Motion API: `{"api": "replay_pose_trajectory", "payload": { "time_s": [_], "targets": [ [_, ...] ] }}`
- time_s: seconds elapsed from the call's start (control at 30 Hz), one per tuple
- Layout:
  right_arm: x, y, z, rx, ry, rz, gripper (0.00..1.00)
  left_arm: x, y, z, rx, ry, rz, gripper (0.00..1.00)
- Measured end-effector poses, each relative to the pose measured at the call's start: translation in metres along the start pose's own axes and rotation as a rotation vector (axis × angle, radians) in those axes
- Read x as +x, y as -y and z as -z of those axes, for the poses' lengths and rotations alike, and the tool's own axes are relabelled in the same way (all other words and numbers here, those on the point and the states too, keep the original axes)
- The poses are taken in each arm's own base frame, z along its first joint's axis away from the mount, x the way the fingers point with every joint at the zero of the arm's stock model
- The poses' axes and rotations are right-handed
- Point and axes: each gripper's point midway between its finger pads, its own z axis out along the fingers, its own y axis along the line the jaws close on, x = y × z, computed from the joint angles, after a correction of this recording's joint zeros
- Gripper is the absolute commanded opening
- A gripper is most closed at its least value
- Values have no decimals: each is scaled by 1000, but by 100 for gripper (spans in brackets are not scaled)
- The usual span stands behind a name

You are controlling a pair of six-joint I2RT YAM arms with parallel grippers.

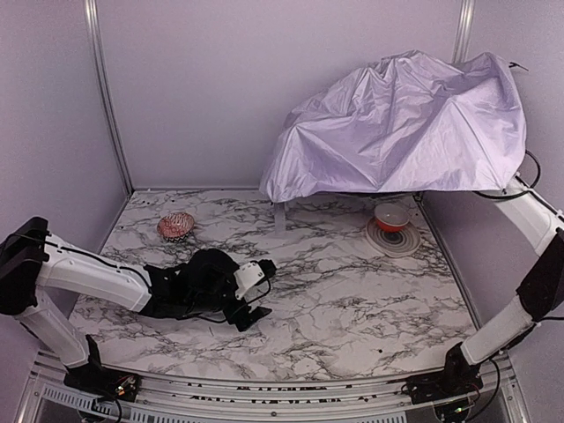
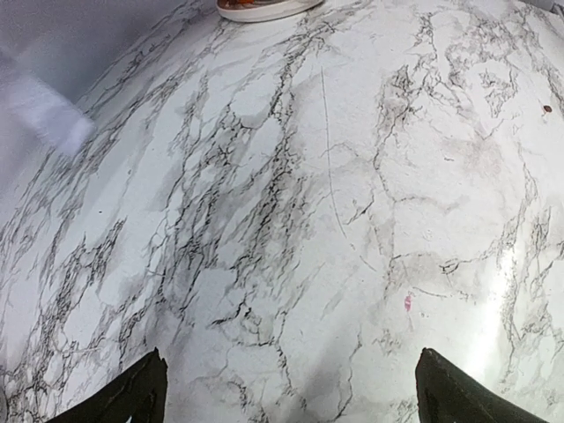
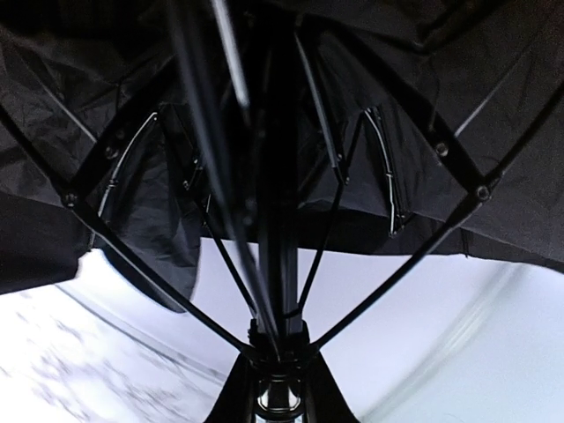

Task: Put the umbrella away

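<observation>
A: Where is the umbrella [image 1: 401,123]?

B: It is open. Its canopy spreads over the far right corner of the tabletop [image 1: 352,300], above the bowl [image 1: 390,217]. The right end effector [image 3: 280,388] is clenched on the shaft [image 3: 273,220], just below the hub [image 3: 280,339] where the ribs [image 3: 132,256] meet. The overhead view hides that grip under the fabric.

A: And the other arm?

B: The left end effector [image 1: 254,295] lies low over the tabletop on the left, well apart from the umbrella. Its fingers are spread wide and hold nothing.

A: So what does the step call for?

B: Probably collapsing the canopy before it can be stowed. The right arm should hold the shaft firm and bring the canopy toward the middle, clear of the bowl. The left should come in from beneath, between two ribs, take the hub and draw it along the shaft. The pull should run in line with the shaft, since a sideways one could bend the thin ribs or twist the shaft in the grip.
</observation>
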Motion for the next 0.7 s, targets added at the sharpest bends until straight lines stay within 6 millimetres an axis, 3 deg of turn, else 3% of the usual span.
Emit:
{"api": "replay_pose_trajectory", "payload": {
  "time_s": [0.17,0.3,0.5,0.7],
  "targets": [
    [11,1,7,-2,-81,116,0,-8,-25,28,-27,64,69,87],
    [10,-16,13,-124,-107,168,0,-15,-48,43,-49,129,126,76],
    [-20,-44,28,-327,-26,193,0,-29,-88,54,-106,254,218,93],
    [-41,-60,40,-446,49,187,0,-59,-80,49,-41,332,204,97]
  ]
}}
